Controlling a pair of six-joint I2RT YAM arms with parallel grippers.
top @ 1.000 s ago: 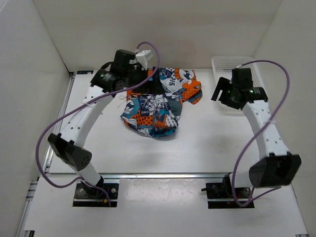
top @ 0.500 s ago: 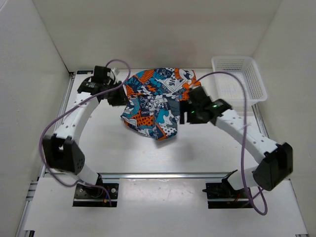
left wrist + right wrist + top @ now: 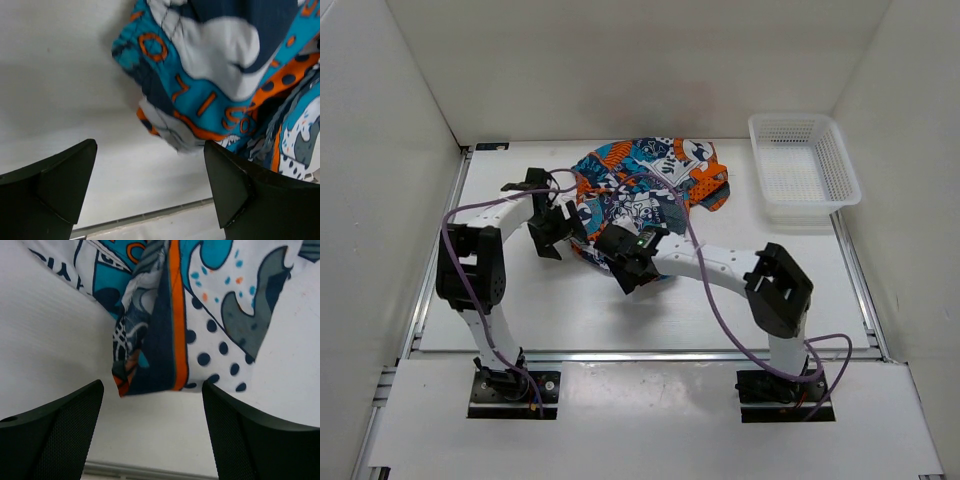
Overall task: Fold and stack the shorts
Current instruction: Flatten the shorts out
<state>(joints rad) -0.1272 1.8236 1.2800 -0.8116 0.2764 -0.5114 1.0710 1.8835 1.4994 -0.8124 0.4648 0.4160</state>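
Observation:
The shorts (image 3: 645,185) lie crumpled at the back middle of the table, in an orange, teal, navy and white print. My left gripper (image 3: 560,232) is low at their left edge, open. In the left wrist view the hem (image 3: 200,100) lies just ahead of the open gripper (image 3: 150,150), and the right finger (image 3: 240,190) is against the fabric. My right gripper (image 3: 625,265) is low at the shorts' front edge, open. In the right wrist view a folded corner of the shorts (image 3: 160,340) hangs just ahead of the open gripper (image 3: 152,395), with bare table between the fingers.
A white mesh basket (image 3: 803,168) stands at the back right. White walls close in the table on the left, back and right. A metal rail (image 3: 650,354) runs along the table's near edge.
My right arm swung from the basket across to the shorts' front edge. My left gripper came from high above the shorts down to their left edge. The shorts barely moved.

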